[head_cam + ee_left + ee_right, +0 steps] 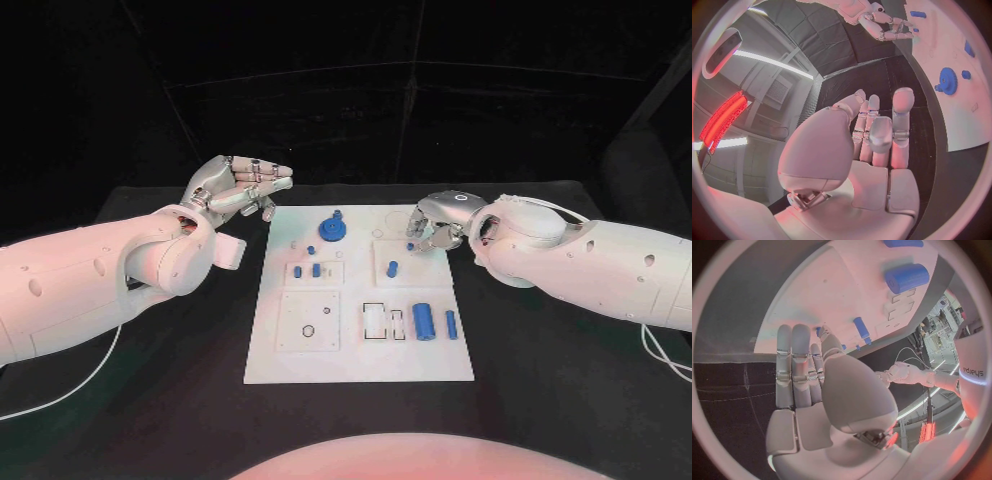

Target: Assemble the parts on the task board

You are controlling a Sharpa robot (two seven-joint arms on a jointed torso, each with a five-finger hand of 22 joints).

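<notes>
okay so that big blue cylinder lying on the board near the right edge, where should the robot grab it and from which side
Probably pinch the big blue cylinder across its round middle, coming straight down from above. It lies flat on the task board, long axis running near to far, with a slimmer blue pin close on its right, so narrow fingers suit. The right hand is nearer.

The task board point(361, 340) is white, its gear point(332, 231) and cylinder point(424, 319) blue, on a black table point(562, 400).

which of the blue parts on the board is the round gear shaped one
The blue gear at the far end of the task board, nearer the left hand. It is a flat toothed disc; the other blue parts are small pegs and cylinders.
</notes>
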